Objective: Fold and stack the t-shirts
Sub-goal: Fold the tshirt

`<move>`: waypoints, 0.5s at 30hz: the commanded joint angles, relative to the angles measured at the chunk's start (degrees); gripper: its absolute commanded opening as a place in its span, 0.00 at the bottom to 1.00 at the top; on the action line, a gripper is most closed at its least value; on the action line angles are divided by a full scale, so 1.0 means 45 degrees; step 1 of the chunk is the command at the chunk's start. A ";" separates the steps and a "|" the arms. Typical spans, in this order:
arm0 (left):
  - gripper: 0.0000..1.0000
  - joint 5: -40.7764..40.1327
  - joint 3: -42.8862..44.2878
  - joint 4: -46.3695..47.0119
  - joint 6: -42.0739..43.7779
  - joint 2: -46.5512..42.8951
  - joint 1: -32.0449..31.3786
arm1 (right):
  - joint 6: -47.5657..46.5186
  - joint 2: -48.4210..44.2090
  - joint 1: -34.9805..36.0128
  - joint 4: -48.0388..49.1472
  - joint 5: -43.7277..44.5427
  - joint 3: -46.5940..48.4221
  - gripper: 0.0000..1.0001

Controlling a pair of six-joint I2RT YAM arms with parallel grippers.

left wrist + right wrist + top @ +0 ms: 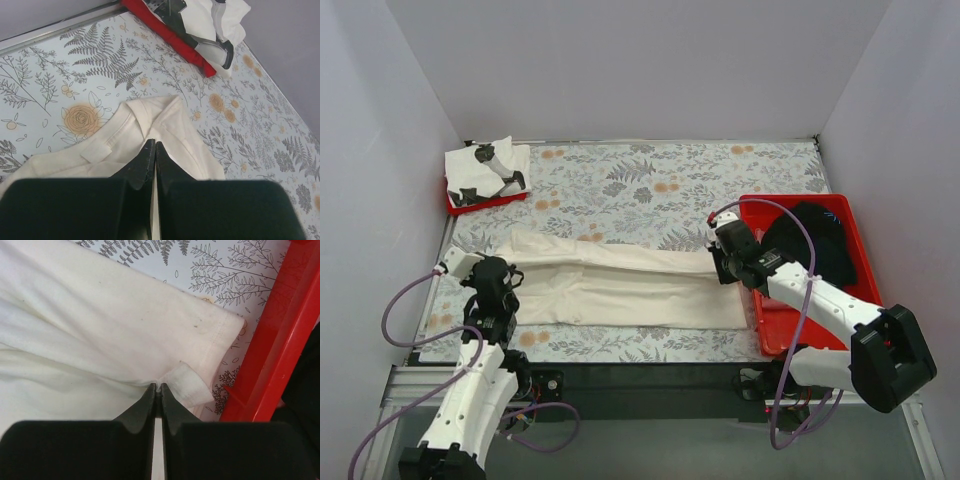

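A cream-white t-shirt (620, 285) lies stretched in a long band across the floral mat. My left gripper (498, 283) is shut on its left end, near the collar (125, 112). My right gripper (728, 262) is shut on its right end, pinching a fold by the hem (192, 382). A black t-shirt (815, 240) lies in the red tray (775, 335) at right. A folded white t-shirt with black marks (485, 168) sits on a folded red t-shirt at back left; it also shows in the left wrist view (200, 20).
The red tray's wall (270, 360) stands right beside my right gripper. White walls close in the back and both sides. The mat's front edge (620, 362) meets a black strip by the arm bases.
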 commanded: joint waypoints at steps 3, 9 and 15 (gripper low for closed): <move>0.00 -0.0143 -0.0371 -0.0702 -0.0557 -0.1258 0.0047 | 0.0350 -0.0374 0.0295 -0.0333 0.0644 -0.0141 0.01; 0.60 -0.0805 -0.0507 -0.1366 -0.1026 -0.2837 0.0047 | 0.0740 -0.1426 0.1134 -0.1736 0.0995 0.0405 0.30; 0.70 -0.0575 -0.0703 -0.0920 -0.0834 -0.3625 0.0047 | 0.0897 -0.2405 0.1565 -0.1800 0.0741 0.0251 0.45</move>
